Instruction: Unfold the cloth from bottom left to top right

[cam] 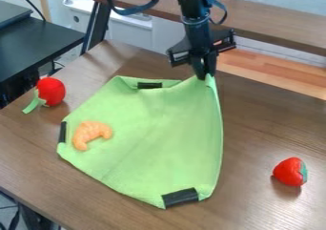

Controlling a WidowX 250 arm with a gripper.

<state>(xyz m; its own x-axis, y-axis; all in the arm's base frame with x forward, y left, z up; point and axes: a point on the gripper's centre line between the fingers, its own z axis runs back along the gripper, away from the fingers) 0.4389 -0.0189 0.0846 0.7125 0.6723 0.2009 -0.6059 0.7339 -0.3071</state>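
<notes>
Gripper (205, 76) pinching the green cloth (149, 133) by its top corner!
Orange shrimp (91, 134) on the cloth's left side.

Green cloth (153, 133), mostly spread, one corner raised

My arm (197, 31) cuts off at 12 o'clock; cloth (156, 133) pinched inside my gripper (205, 75), hidden from me. Black table (35, 45) cropped at 10, wooden table (264, 129) from 4 to 6.
</notes>
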